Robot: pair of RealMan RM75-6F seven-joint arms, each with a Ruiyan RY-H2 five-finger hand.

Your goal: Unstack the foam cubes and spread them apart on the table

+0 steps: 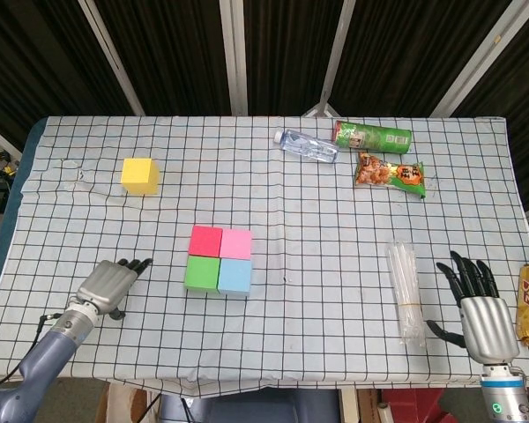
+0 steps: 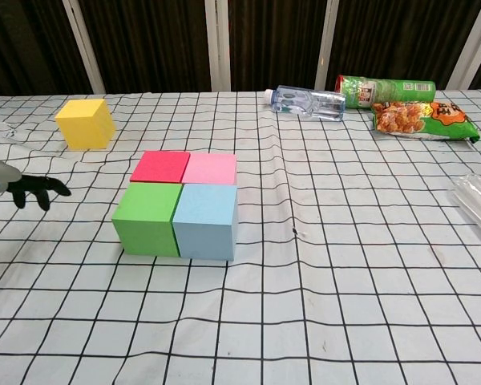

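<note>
Your left hand [image 1: 113, 285] hovered low over the near left of the table [image 1: 335, 229], fingers loosely apart and extended, holding nothing. The cluster of four cubes lay to the hand's right and slightly farther from you: green cube [image 1: 201, 273] at the near left corner, blue cube [image 1: 234, 277] touching its right side, red cube [image 1: 206, 240] behind the green, pink cube [image 1: 236, 243] behind the blue. All four faces met; no gaps showed in the chest view.

The yellow cube [image 1: 140, 175] sat alone, well apart toward the far left, resting on the cloth and turned slightly off the grid.

Your right hand [image 1: 481, 310] stood at the near right edge, fingers spread and pointing forward, empty, well apart from the cluster. Left hand was clearly the nearer; green cube was its closest target.

The cubes have no long axis. The cluster sat nearly square to the grid lines, its sides running along and across the table.

Judgement: one cube freed, four yet to separate.
</note>
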